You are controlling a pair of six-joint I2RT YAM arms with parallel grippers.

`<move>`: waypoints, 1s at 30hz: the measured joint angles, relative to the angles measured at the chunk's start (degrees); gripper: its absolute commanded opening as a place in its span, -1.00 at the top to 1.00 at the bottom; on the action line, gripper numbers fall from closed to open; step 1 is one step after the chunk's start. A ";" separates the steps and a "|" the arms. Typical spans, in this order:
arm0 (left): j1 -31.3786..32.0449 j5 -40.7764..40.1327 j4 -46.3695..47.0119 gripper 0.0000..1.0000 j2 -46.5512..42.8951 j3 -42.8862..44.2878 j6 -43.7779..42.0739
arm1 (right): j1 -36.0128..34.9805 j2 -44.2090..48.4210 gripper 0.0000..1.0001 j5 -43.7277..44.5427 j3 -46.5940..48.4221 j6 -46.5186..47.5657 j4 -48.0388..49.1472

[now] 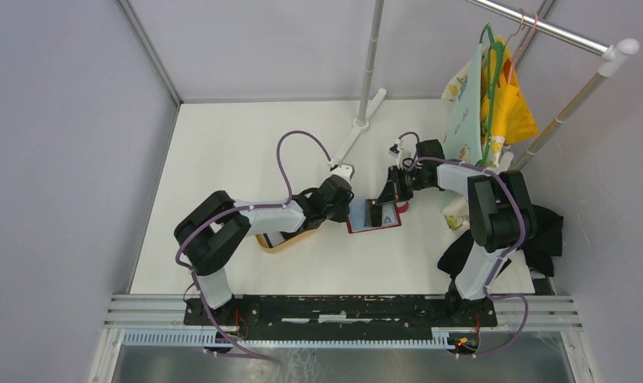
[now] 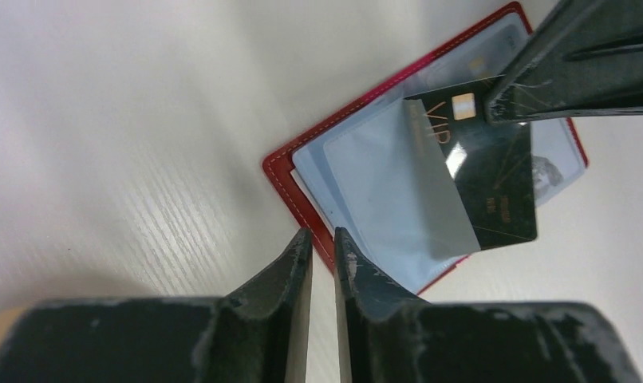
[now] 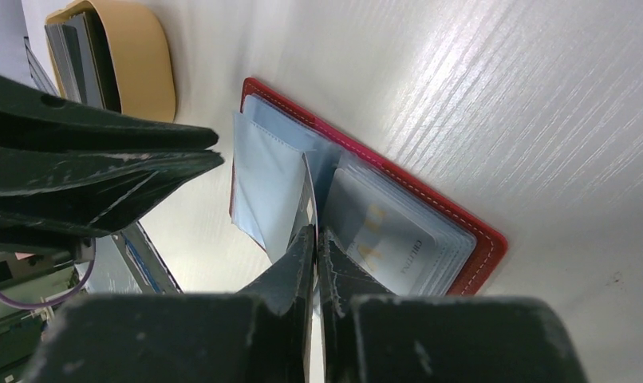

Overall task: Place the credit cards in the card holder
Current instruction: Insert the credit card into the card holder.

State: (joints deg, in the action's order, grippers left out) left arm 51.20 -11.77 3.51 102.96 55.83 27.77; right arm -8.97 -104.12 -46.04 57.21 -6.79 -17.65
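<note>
The red card holder (image 1: 374, 229) lies open on the table, its grey-blue pocket panels (image 2: 366, 183) facing up. My right gripper (image 3: 316, 231) is shut on a black credit card (image 2: 494, 183). The card's lower part sits under a translucent pocket panel of the holder (image 3: 382, 231). My left gripper (image 2: 322, 235) points down at the holder's near red edge. Its jaws stand a narrow slit apart with the holder's red edge and table showing between them. More credit cards (image 3: 75, 48), grey and dark, stand in the tan tray (image 3: 147, 56).
The tan oval tray (image 1: 286, 242) sits under the left arm, just left of the holder. A rack pole base (image 1: 362, 120) stands behind. Hangers with yellow and patterned cloth (image 1: 494, 104) hang at the back right. Black cloth (image 1: 542, 231) lies by the right arm.
</note>
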 measured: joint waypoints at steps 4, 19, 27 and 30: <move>0.17 1.57 0.09 0.46 -2.58 -0.61 0.52 | 0.04 -0.90 0.85 0.00 0.00 0.00 0.22; 0.37 2.97 1.18 0.54 2.95 3.58 0.70 | 0.02 -3.67 0.90 -6.29 0.00 1.20 0.50; 0.31 -0.22 0.07 0.59 4.46 4.17 0.72 | 0.02 -3.67 0.90 -8.22 0.02 2.34 0.42; 0.31 -0.98 0.04 0.59 4.46 4.15 0.72 | 0.02 -3.82 0.87 -8.15 0.09 2.38 0.42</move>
State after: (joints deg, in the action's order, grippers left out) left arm 51.51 -12.75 3.55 107.42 59.99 28.49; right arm -8.95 -107.94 -54.19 57.30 -4.40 -17.23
